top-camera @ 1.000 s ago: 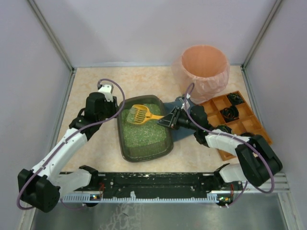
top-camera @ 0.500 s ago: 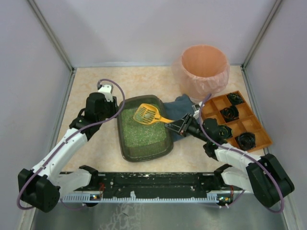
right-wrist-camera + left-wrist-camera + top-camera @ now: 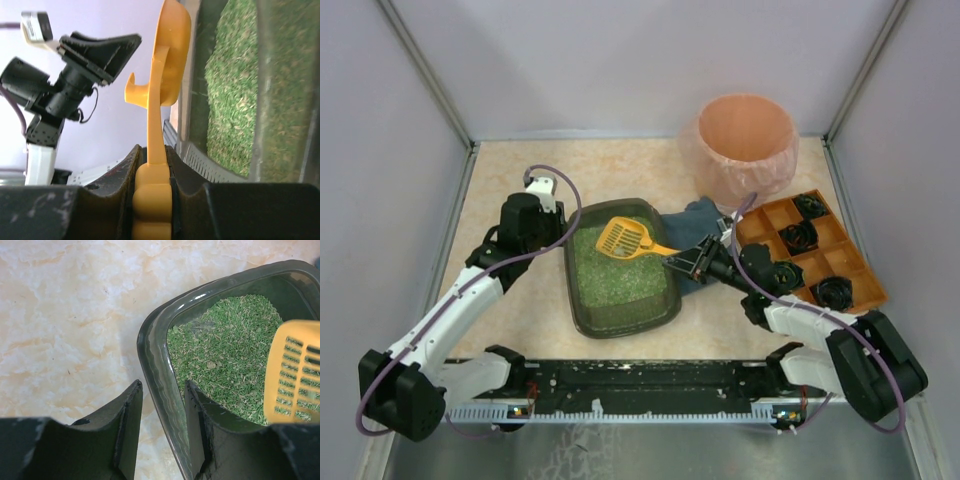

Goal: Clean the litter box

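The dark litter box (image 3: 620,300) with green litter lies mid-table. My left gripper (image 3: 560,241) stands at its far left corner. In the left wrist view the gripper (image 3: 162,387) hangs above the box rim (image 3: 155,340), part open. My right gripper (image 3: 685,262) is shut on the handle of a yellow slotted scoop (image 3: 625,238). The scoop head hangs over the far middle part of the litter. In the right wrist view the gripper (image 3: 152,150) clamps the handle (image 3: 155,190), with the box (image 3: 235,90) to the right. The scoop head also shows in the left wrist view (image 3: 295,370).
A round pink-lined bin (image 3: 745,140) stands at the back right. An orange compartmented tray (image 3: 840,262) holding black items lies at the right. A blue cloth (image 3: 695,220) lies between the box and the bin. Side walls close in the table.
My right gripper has pulled back to the right and nearer with the scoop, whose head shifted slightly right over the litter. The left arm has not moved.
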